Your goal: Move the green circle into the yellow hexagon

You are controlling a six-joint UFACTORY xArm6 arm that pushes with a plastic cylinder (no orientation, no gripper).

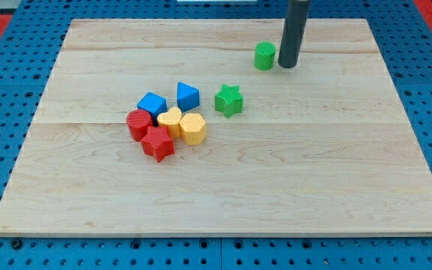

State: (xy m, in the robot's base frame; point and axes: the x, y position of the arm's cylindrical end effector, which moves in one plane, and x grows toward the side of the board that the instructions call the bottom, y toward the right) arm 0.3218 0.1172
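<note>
Toward the view's top of the wooden desk [313,187], you find my tip [286,66] standing just beside the green circle [264,56], on that block's view-right side, close enough that you cannot tell whether the two touch. No jaws exist on this rig, so there is nothing apart or together to report; the rod only pushes. From my tip, the yellow hexagon [193,128] lies well apart, down and toward the view's left, in a tight cluster with a yellow heart-like block [170,119], a red star [157,143], a red cylinder-like block [138,124], a blue cube-like block [152,103] and a blue triangle-like block [187,95]. A green star [229,100] sits between my tip and that cluster, close to the straight path. The green circle looks small, light and rigid, likely to slide easily and to roll off a rounded contact, so you should press it square on the side facing away from the hexagon, through its centre, and watch the green star, which could get caught along the way.
</note>
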